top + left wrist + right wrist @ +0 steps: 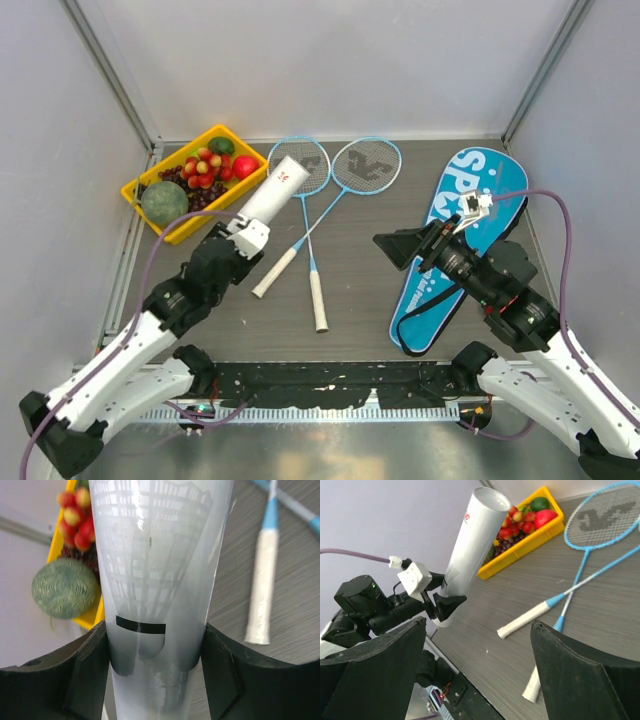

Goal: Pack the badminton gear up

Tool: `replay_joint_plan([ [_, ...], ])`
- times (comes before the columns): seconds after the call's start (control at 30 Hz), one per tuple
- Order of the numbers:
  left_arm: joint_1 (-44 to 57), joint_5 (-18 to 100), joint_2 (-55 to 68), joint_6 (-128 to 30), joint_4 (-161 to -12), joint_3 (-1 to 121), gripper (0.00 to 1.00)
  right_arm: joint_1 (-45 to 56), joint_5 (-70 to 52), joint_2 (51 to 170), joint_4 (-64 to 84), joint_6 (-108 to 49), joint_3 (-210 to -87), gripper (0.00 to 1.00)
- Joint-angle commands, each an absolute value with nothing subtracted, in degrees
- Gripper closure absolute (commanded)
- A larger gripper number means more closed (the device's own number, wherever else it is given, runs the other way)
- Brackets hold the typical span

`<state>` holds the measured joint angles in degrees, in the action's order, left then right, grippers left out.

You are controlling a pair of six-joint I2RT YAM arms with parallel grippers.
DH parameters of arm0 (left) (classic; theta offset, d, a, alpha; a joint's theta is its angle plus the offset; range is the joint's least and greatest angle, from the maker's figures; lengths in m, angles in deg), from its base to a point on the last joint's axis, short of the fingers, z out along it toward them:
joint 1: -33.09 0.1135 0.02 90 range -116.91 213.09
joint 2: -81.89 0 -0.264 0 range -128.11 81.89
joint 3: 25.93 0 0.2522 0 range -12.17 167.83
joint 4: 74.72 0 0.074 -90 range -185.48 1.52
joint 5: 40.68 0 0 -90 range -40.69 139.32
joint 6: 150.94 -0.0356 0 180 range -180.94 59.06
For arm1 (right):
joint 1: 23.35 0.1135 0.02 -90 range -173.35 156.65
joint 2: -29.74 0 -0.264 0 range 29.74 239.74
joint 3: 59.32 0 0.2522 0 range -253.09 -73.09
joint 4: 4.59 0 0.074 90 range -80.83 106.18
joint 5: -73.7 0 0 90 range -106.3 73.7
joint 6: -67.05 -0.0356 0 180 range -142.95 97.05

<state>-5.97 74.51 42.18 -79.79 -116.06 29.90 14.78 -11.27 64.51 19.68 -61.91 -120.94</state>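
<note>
My left gripper [248, 232] [155, 652] is shut on the lower end of the long white tube [272, 190] [472, 545], which tilts up with its open mouth toward the far right. A feather shuttlecock [142, 600] is printed on the tube wall. Two light-blue rackets [335, 165] [602, 517] lie with crossed shafts, and their white handles [318, 300] [262, 590] point toward me. The blue racket bag [462, 225] lies flat on the right. My right gripper [395, 250] [479, 625] hovers open and empty between the bag and the handles, facing the left arm.
A yellow tray [175, 232] [530, 542] of fruit stands at the back left, holding a green melon [164, 202] [65, 587] and a red apple [245, 167]. Grey walls close in the table on three sides. A purple cable [565, 215] arcs over the bag.
</note>
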Motion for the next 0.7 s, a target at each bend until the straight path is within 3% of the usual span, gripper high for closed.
replay_joint_plan([
  [0.0, -1.6, 83.2, 34.7, -78.6, -118.0, 33.4, 1.00, 14.8, -15.8, 63.0, 21.7, -61.1, -119.5, 0.11],
  [0.23, 8.3, 74.5, 23.1, -76.0, -119.0, 34.2, 1.00, 14.6, -15.9, 62.0, 24.5, -61.4, -118.5, 0.11],
  [0.43, 9.9, 71.2, 14.2, -74.3, -117.1, 33.9, 0.68, 14.7, -21.8, 60.3, 27.6, -63.8, -117.0, 0.11],
  [0.67, 10.9, 70.3, 6.4, -72.6, -116.5, 34.4, 0.58, 14.7, -23.7, 59.8, 29.4, -65.9, -115.4, 0.11],
])
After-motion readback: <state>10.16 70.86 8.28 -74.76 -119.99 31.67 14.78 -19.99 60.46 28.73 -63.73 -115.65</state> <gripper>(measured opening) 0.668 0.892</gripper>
